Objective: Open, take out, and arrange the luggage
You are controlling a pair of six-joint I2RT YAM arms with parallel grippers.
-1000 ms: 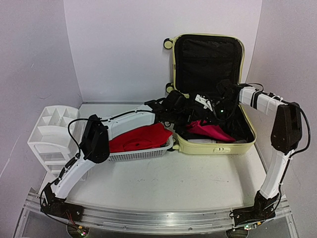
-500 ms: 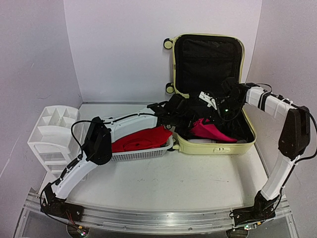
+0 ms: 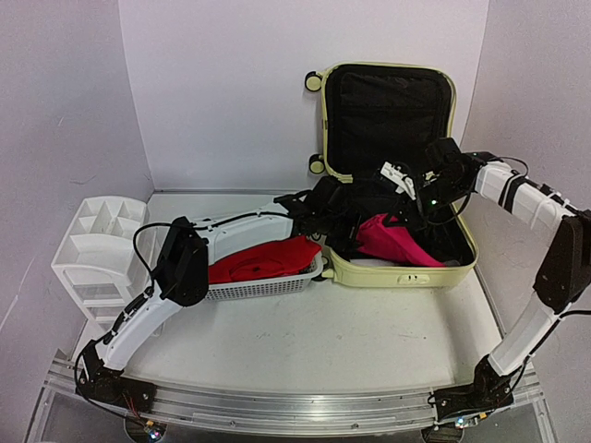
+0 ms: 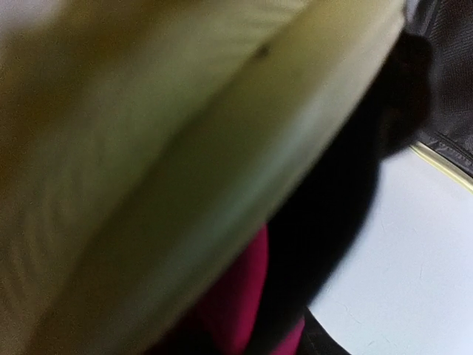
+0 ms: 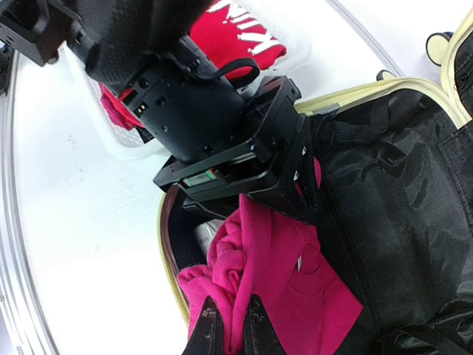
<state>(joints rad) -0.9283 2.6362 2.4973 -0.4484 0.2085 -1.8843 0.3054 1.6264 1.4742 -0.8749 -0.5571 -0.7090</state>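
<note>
The pale yellow luggage (image 3: pixel 397 275) lies open at the back right, its lid upright against the wall. A pink garment (image 3: pixel 399 242) lies crumpled in its black-lined lower half. My right gripper (image 5: pixel 233 330) is shut on a fold of this pink garment (image 5: pixel 295 281) and holds it up above the case. My left gripper (image 3: pixel 343 224) reaches in over the case's left rim, and its black fingers (image 5: pixel 304 194) are closing on the garment's left end. The left wrist view is blurred and shows yellow shell (image 4: pixel 148 148) and pink cloth (image 4: pixel 240 296), not its jaws.
A white mesh basket (image 3: pixel 277 284) with a red garment (image 3: pixel 263 258) stands right against the luggage's left side, under my left arm. At the far left stands a white drawer organiser (image 3: pixel 97 245). A small white item (image 5: pixel 207 235) lies in the case beside the pink cloth.
My right gripper has risen and drawn back to the right, pulling the pink garment up with it. My left gripper has stayed at the case's left rim.
</note>
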